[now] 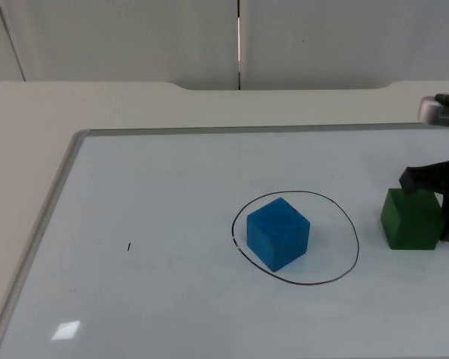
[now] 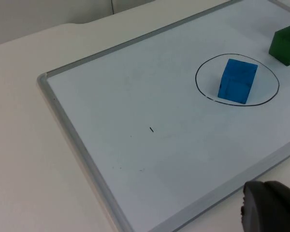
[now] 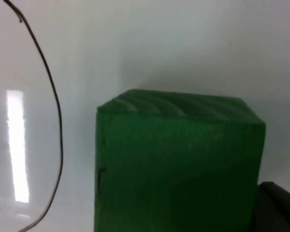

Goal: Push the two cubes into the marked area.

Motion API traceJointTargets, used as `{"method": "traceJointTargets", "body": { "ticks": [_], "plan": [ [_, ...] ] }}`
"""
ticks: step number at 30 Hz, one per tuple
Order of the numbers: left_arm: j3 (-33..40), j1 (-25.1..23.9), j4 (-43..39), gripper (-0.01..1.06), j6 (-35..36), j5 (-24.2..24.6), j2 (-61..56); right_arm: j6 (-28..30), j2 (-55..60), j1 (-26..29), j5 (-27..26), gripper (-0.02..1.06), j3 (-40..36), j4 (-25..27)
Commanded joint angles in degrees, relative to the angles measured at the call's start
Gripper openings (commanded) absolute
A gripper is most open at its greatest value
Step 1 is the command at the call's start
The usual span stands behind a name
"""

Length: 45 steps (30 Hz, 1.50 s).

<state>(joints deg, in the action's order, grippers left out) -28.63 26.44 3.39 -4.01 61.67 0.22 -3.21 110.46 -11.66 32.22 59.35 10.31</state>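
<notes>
Inside the marked circle (image 1: 295, 238) sits the blue cube (image 1: 278, 232): 1 of 2 done. The green cube (image 1: 411, 219) waits just outside, right gripper (image 1: 441, 196) beside it, jaw state unclear.

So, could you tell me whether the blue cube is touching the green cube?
Apart: in the top view the blue cube and the green cube have bare whiteboard between them.

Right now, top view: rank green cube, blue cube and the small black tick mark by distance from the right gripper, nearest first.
1. Green cube: right beside the right gripper, outside the drawn circle.
2. Blue cube: mid-board, inside the circle.
3. Black tick mark: farthest, on the whiteboard's left side.
</notes>
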Motion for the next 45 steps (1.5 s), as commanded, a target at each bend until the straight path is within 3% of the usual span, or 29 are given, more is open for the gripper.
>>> {"method": "traceJointTargets", "body": {
  "ticks": [1,8,20,35,45],
  "plan": [
    [0.2,-0.1,-0.2,0.00,0.4,0.0,-0.2,0.9,0.1,-0.4,0.3,0.00,0.3,1.4],
    [0.2,-0.1,-0.2,0.00,0.4,0.0,-0.2,1.1,0.1,-1.5,-0.6,0.00,0.3,2.3],
    [0.2,-0.1,-0.2,0.00,0.4,0.0,-0.2,0.6,0.1,-6.2,-7.2,0.00,0.3,1.9],
    [0.2,-0.1,-0.2,0.00,0.4,0.0,-0.2,-3.8,0.1,-6.2,-13.8,0.00,0.3,1.9],
    [0.2,-0.1,-0.2,0.00,0.4,0.0,-0.2,-4.9,0.1,-6.2,-15.2,0.00,0.3,3.5]
  ]
}}
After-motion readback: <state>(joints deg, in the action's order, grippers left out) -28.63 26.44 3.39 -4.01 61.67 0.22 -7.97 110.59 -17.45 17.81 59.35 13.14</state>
